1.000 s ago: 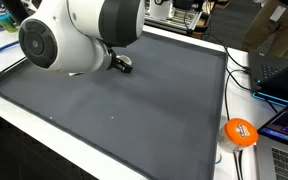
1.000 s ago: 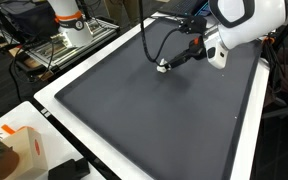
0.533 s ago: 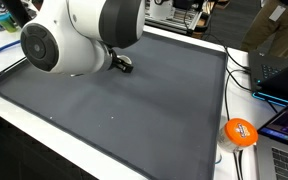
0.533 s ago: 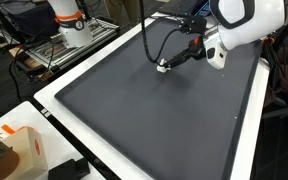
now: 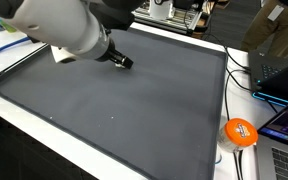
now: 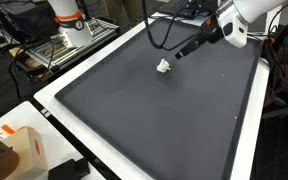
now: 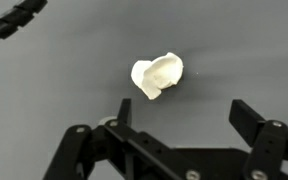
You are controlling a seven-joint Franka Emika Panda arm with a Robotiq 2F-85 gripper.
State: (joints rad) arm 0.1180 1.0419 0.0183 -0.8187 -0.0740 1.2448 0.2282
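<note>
White lump (image 7: 157,76) — small, crumpled, cupped.

A wide dark mat (image 6: 154,125) is lying flat, giving open passage on every side of a small white lump (image 6: 164,66). A black cable (image 6: 150,30) is looping down well clear of the lump. An orange disc (image 5: 240,131) is sitting off the mat's near right corner.

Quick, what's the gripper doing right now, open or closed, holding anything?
Gripper: open, holding nothing; the small white crumpled piece lies on the dark mat, clear of its fingers.
</note>
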